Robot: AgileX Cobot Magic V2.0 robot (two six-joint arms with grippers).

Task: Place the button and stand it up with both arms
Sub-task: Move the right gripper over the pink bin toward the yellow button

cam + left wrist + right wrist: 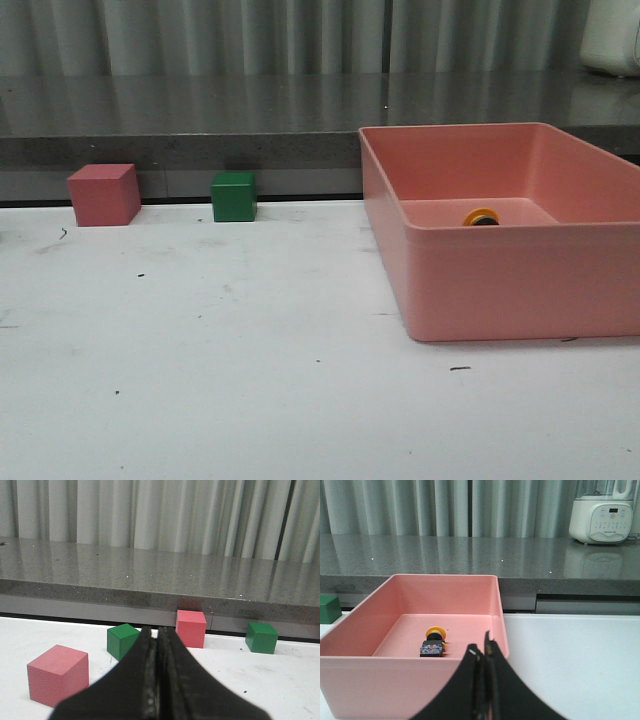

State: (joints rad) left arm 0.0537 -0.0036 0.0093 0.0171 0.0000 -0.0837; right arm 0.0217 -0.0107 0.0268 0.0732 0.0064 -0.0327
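The button (434, 642) lies on its side on the floor of the pink bin (410, 675), yellow cap pointing away from the camera, blue-and-clear base toward it. In the front view its yellow cap (481, 216) and part of its black body show over the bin's front wall (520, 285). My right gripper (482, 650) is shut and empty, outside the bin near its front right corner. My left gripper (156, 632) is shut and empty, above the white table, facing coloured cubes. Neither arm shows in the front view.
A pink cube (104, 194) and a green cube (233, 196) stand at the back of the table by the grey counter ledge. The left wrist view shows two pink cubes (57, 674) (190, 628) and two green cubes (122, 640) (261, 637). A white appliance (603, 512) stands on the counter.
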